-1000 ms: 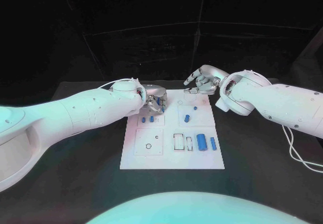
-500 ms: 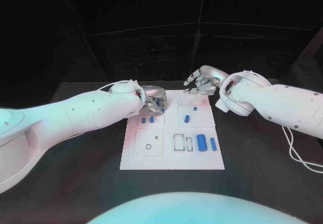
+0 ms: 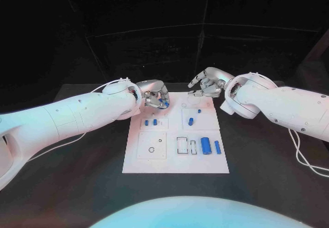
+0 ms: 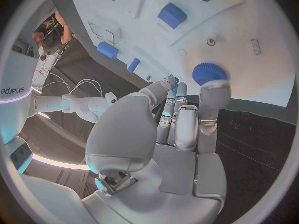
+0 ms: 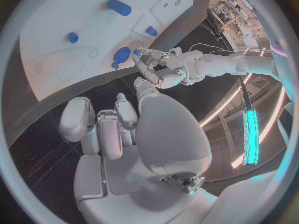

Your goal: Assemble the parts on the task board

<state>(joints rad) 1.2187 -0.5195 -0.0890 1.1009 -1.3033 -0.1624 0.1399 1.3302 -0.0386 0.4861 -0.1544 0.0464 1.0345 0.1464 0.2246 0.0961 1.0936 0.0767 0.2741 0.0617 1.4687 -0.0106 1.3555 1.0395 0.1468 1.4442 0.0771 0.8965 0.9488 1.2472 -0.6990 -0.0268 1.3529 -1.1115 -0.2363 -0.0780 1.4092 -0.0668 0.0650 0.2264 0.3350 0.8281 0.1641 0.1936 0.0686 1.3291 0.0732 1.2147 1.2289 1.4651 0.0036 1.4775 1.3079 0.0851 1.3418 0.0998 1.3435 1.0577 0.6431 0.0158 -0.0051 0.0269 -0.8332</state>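
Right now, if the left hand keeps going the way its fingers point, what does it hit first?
Most likely the round blue part at its fingertips, with the white board just beyond. The left hand seems to hold that part, though depth is unclear.

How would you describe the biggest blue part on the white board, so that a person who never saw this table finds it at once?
Start from the task board, the white plate in the middle of the black table. On its near right stands a short row of pieces; the large blue cylinder lies there, just left of a thinner blue bar. It is clearly thicker than every other blue piece on the board.
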